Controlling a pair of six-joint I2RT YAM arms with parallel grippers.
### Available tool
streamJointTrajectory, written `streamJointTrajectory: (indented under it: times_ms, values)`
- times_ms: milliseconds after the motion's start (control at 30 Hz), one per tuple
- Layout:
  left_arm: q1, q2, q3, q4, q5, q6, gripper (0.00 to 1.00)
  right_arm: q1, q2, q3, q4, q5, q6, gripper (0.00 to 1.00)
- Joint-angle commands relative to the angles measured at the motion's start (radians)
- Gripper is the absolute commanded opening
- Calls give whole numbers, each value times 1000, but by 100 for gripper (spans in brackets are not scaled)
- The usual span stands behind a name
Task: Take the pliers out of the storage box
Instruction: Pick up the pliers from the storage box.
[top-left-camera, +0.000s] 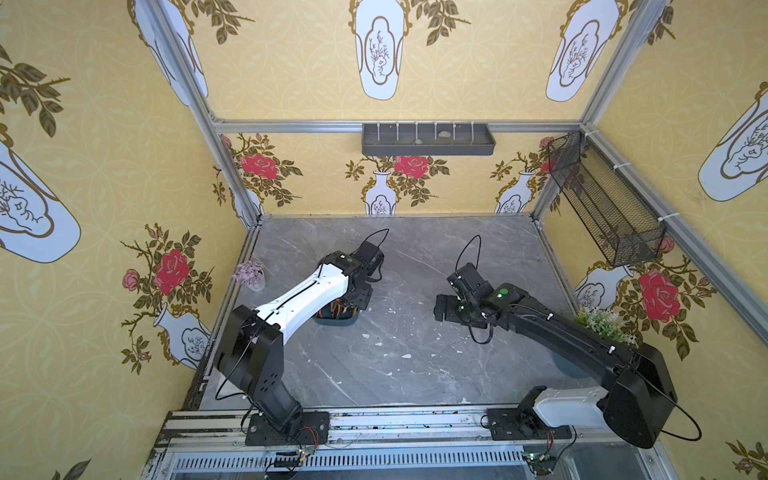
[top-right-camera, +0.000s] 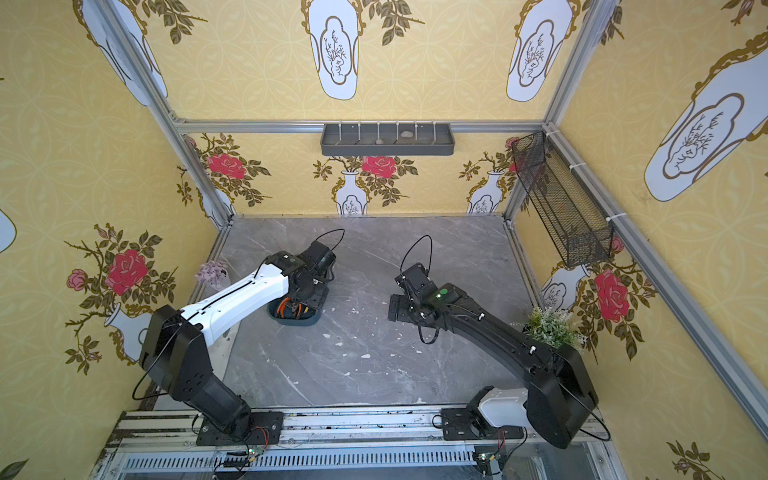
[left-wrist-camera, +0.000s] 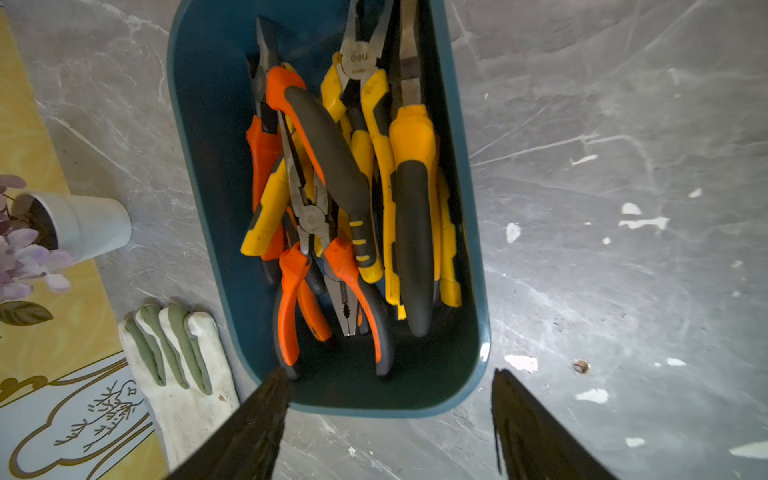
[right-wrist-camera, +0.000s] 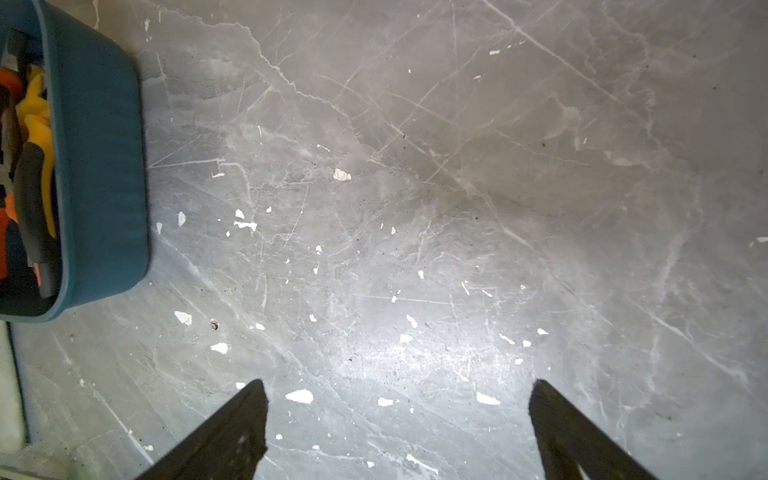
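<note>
Pliers (left-wrist-camera: 332, 187) lie heaped in the storage box (left-wrist-camera: 199, 124), their orange-and-black and yellow-and-black handles crossing one another. Most of the dark jaws point away from the wrist camera, while one yellow pair aims its jaws back toward it. The box stands on the grey marble table (right-wrist-camera: 457, 208), on the robot's left half. A white and green glove (left-wrist-camera: 178, 365) lies just beside it, and a small white flower pot (left-wrist-camera: 87, 224) stands near.

In a top view we see the left arm (top-left-camera: 307, 299) rise from its base at the front rail. Its white forearm slants forward and inward, and the wrist bends down over the box, hiding all but its near end. The left gripper (left-wrist-camera: 390, 374) points down at that end with its jaws apart and nothing between them. One finger (left-wrist-camera: 266, 407) has its tip over the rim, close to the end of an orange handle. We cannot tell whether it touches the handle. The other finger is outside the box, above bare table.

The right arm (top-left-camera: 561, 328) stretches low from its base at the front right toward the middle of the table, beside a green plant (top-left-camera: 602, 324). The right gripper (right-wrist-camera: 399, 384) is spread wide and empty over bare marble, apart from the box and the pliers. The box shows only at the edge of the right wrist view.
</note>
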Motion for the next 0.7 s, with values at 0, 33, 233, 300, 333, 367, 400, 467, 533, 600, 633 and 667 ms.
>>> streamJointTrajectory:
  times_ms: [0,33,233,300,333,367,400,467,533,600,633,667]
  values:
    - [8,37,-6,8,-42,20,77,-4,31,5,36,6,-19,98]
    - [11,48,-7,16,-39,22,77,-6,40,8,38,5,-21,98]
    - [26,104,-17,65,-41,33,72,-8,73,13,56,3,-33,97]
    - [25,118,-13,71,-47,37,72,-9,80,15,56,4,-34,98]
    - [25,125,-11,72,-51,39,71,-8,80,15,57,4,-32,97]
    - [25,134,-8,72,-58,40,69,-9,80,13,58,3,-30,98]
    - [25,139,-7,71,-68,40,67,-8,78,11,60,2,-29,98]
    - [25,142,-9,74,-81,38,62,-9,78,8,62,2,-29,98]
    - [28,138,-17,85,-84,38,60,-9,78,11,57,5,-35,97]
    - [31,141,-23,92,-84,38,60,-13,75,18,51,7,-44,97]
    - [31,143,-23,94,-89,38,58,-15,73,19,48,6,-48,98]
    - [31,143,-24,95,-92,38,54,-17,70,19,49,9,-53,97]
